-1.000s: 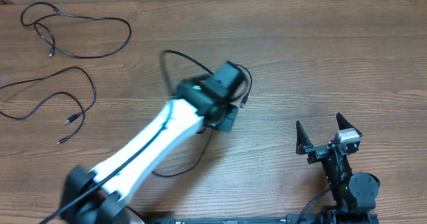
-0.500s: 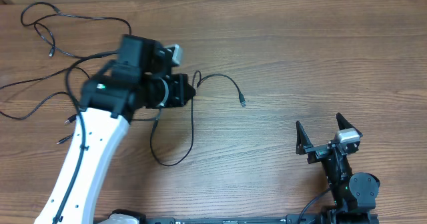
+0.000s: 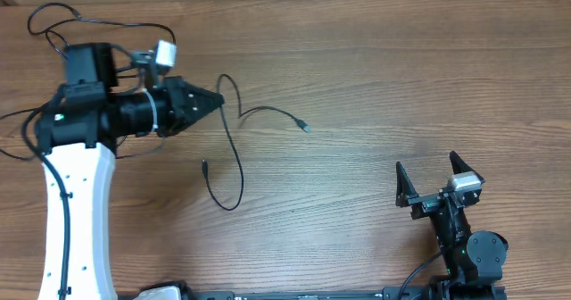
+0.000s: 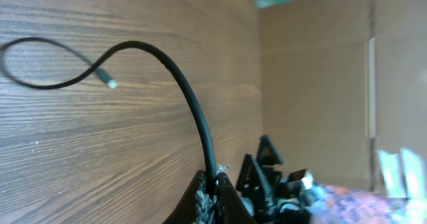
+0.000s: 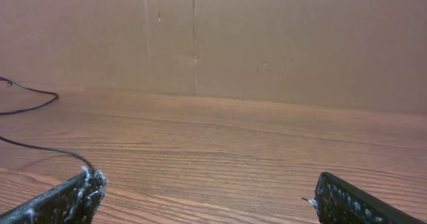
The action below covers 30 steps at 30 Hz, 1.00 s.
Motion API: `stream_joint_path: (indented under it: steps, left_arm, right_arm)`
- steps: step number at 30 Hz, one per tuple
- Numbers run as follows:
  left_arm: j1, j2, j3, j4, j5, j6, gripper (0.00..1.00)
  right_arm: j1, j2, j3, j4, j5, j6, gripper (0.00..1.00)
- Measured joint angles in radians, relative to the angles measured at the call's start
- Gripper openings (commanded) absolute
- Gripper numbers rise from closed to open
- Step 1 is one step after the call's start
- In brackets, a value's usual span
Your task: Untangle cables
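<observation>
Overhead shows the left gripper (image 3: 218,99) at ten o'clock beside loose cables (image 3: 32,16), the right gripper (image 3: 426,161) at four o'clock, jaws wide. Only left wrist shows jaws pinching one cable (image 4: 192,99).

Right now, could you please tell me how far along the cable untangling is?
Done: two thin black cables lie separate on the left side. In hand: the left gripper is shut on a third thin black cable, spread over the wooden table. Left: release it apart from the rest; the right gripper sits open, unused.
</observation>
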Motion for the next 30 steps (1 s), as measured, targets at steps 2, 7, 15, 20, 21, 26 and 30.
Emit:
stream_joint_path:
  steps: [2,7,15,20,21,26,30]
  left_arm:
    - [0.030,0.000,0.000,0.000,0.024,-0.006,0.04]
    - [0.071,0.000,0.000,0.027,0.085,-0.011,0.04]
    - [0.071,-0.070,0.014,0.069,0.064,-0.014,0.04]
    - [0.071,-0.158,0.078,0.046,-0.066,-0.013,0.04]
    - [0.071,-0.172,0.089,0.033,-0.096,-0.014,0.04]
    - [0.071,-0.253,0.125,-0.011,-0.229,-0.013,0.04]
    - [0.071,-0.296,0.125,-0.017,-0.267,-0.013,0.04]
  right_arm:
    - [0.000,0.000,0.000,0.000,0.000,0.000,1.00]
    - [0.000,0.000,0.000,0.000,0.000,0.001,1.00]
    - [0.000,0.000,0.000,0.000,0.000,0.000,1.00]
    - [0.000,0.000,0.000,0.000,0.000,0.000,1.00]
    - [0.000,0.000,0.000,0.000,0.000,0.000,1.00]
    - [0.000,0.000,0.000,0.000,0.000,0.000,1.00]
    - [0.000,0.000,0.000,0.000,0.000,0.000,1.00]
